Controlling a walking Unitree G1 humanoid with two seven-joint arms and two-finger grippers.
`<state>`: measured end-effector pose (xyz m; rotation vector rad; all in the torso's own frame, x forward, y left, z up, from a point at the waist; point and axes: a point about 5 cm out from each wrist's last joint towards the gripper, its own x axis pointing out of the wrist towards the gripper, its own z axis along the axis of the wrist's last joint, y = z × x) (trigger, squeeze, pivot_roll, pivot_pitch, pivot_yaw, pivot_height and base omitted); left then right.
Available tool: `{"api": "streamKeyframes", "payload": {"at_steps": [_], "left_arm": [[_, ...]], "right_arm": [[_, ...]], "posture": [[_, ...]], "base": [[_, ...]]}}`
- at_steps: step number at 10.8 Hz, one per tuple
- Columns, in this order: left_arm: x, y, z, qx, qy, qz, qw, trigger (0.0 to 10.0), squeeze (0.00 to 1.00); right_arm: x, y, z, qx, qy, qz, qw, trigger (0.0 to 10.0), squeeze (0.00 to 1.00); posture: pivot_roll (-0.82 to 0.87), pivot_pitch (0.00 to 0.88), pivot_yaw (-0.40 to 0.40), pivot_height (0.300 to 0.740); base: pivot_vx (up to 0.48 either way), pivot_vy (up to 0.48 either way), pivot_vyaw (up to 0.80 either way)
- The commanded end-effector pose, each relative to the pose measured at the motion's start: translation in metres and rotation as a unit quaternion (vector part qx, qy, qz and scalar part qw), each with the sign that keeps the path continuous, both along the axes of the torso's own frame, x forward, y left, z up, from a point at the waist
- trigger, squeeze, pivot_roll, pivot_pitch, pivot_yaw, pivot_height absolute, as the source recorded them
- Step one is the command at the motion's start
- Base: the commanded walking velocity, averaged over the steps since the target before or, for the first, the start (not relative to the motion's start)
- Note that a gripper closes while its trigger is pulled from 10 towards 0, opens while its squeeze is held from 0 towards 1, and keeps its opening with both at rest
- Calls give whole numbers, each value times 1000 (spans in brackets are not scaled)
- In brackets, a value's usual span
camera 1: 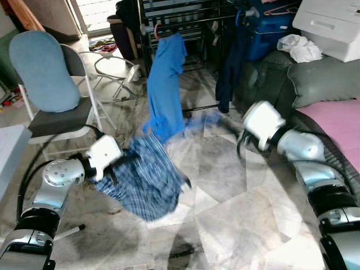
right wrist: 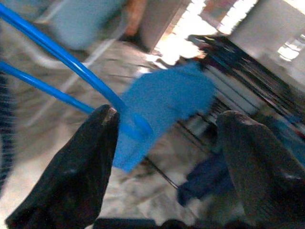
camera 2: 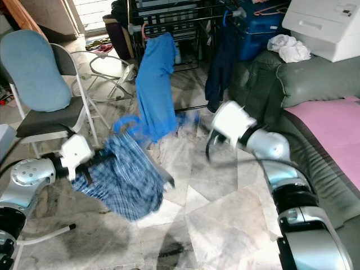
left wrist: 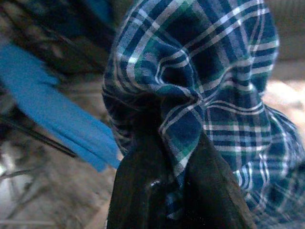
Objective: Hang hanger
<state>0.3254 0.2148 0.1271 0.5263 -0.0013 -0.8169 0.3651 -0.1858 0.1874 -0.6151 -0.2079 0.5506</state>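
A blue-and-white plaid shirt (camera 1: 146, 180) hangs low over the floor, its cloth bunched between the fingers of my left gripper (left wrist: 176, 191), which is shut on it. A blue plastic hanger (right wrist: 62, 59) runs from the shirt toward my right gripper (right wrist: 167, 119); in the eye views the hanger (camera 1: 199, 121) is a blur. The right gripper is open, fingers wide apart, with the hanger's rods meeting beside one finger (right wrist: 90, 157) and not clamped. Beyond it stands the black drying rack (camera 1: 185, 22), carrying a bright blue shirt (camera 1: 167, 84) and a dark navy garment (camera 1: 228, 73).
A folding chair (camera 1: 50, 84) with a blue-padded back stands on the left. On the right are a grey-green sofa (camera 1: 315, 79) with a pink cover and a white box (camera 1: 332, 22) behind it. The marble floor (camera 1: 236, 202) lies between my arms.
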Motion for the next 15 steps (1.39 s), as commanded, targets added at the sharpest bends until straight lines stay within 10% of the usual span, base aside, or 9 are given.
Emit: {"api": "streamKeyframes", "payload": {"at_steps": [1, 3, 4, 5, 11, 15], "left_arm": [[6, 4, 13, -14, -29, 19, 999, 0, 0], [14, -7, 54, -108, -100, 22, 989, 0, 0], [13, -13, 65, -124, -117, 6, 985, 0, 0], [12, -23, 76, -132, -132, -17, 982, 0, 0], [0, -58, 94, -161, -143, -81, 973, 0, 0], [-2, -66, 105, -179, -150, -90, 968, 0, 0]], "right_arm": [[3, -1, 0, 20, 6, -23, 1000, 10000, 1000], [1, 5, -22, 120, 54, -70, 989, 10000, 1000], [0, 11, -31, 145, 74, -76, 984, 10000, 655], [0, 20, -41, 179, 110, -76, 975, 10000, 0], [-18, 59, -76, 243, 281, 22, 928, 10000, 0], [-20, 60, -73, 249, 300, 48, 920, 10000, 0]], "posture": [[-149, 56, 97, 740], [-149, 58, 97, 740], [-135, 54, 93, 740], [-132, 52, 93, 740], [-125, 44, 90, 740], [-132, 41, 90, 740]], "base": [[0, 0, 0], [0, 0, 0], [0, 0, 0], [0, 0, 0], [0, 0, 0], [0, 0, 0]]}}
